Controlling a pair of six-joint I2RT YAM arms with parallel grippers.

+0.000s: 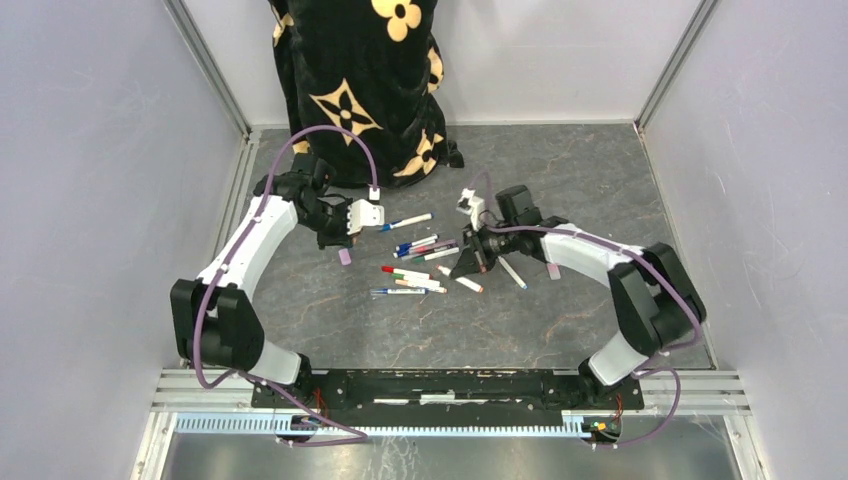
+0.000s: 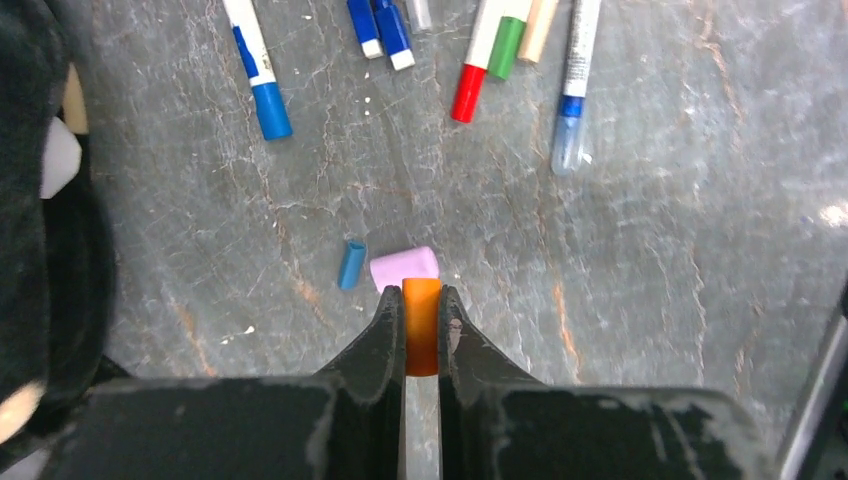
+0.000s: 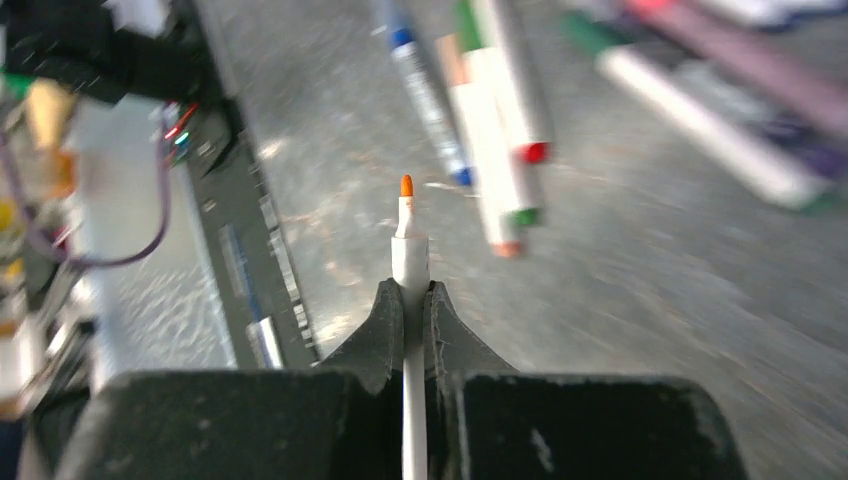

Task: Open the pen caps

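Note:
My left gripper is shut on an orange pen cap, held well above the table. A pink cap and a small blue cap lie loose just past its fingertips. My right gripper is shut on a white pen barrel whose orange tip is bare. Several pens with white barrels and coloured ends lie between the two grippers, with the left gripper to their left and the right gripper to their right. Capped ends of a blue pen and a red pen show in the left wrist view.
A black cloth with yellow flowers hangs at the back. A lone pen and a pink cap lie by the right arm. Grey walls close in both sides; a metal rail runs along the near edge.

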